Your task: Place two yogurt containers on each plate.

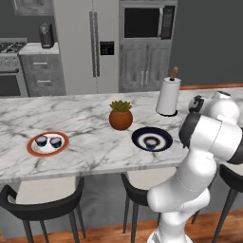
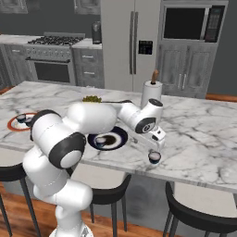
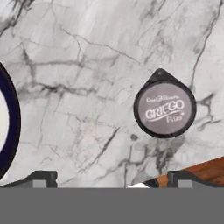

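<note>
You've got a terracotta plant pot [image 1: 120,116] near a paper towel roll [image 1: 168,96] on the marble counter [image 1: 90,114]

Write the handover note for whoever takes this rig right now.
Gripper: open, holding nothing, hovering just above the last yogurt container.
Orange-rimmed plate: two yogurt containers on it, done.
Navy-rimmed plate: one yogurt container on it, needs one more.
The last container stands upright on the marble counter near its front edge, beside the navy-rimmed plate.
Left: grasp it and set it on the navy-rimmed plate.
</note>
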Controlling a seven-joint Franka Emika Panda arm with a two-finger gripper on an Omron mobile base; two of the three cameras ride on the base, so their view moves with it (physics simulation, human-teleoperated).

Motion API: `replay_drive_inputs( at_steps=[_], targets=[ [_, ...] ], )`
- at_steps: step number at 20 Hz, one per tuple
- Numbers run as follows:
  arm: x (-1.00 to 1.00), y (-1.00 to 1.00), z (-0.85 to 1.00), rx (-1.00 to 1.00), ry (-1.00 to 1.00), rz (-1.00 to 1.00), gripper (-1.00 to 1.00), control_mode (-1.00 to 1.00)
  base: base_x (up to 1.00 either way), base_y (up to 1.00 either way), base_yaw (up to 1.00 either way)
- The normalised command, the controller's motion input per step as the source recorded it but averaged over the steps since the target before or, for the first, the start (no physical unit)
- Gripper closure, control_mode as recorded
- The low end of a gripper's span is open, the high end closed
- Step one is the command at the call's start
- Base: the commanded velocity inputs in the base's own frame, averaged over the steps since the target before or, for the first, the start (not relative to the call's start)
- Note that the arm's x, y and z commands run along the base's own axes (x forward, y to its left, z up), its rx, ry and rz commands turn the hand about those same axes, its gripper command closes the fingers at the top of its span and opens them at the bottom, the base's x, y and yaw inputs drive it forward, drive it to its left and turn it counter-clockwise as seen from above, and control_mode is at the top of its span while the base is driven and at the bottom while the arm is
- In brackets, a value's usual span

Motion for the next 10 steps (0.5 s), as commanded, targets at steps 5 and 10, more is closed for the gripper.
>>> replay_drive_inputs(
  at_steps=[5, 10],
  targets=[
    [0.00, -0.30, -0.08, 0.00, 0.00, 0.02, -1.00, -1.00, 0.00, 0.00, 0.00],
    [0.00, -0.23, -0.12, 0.00, 0.03, 0.04, -1.00, -1.00, 0.00, 0.00, 0.00]
  ],
)
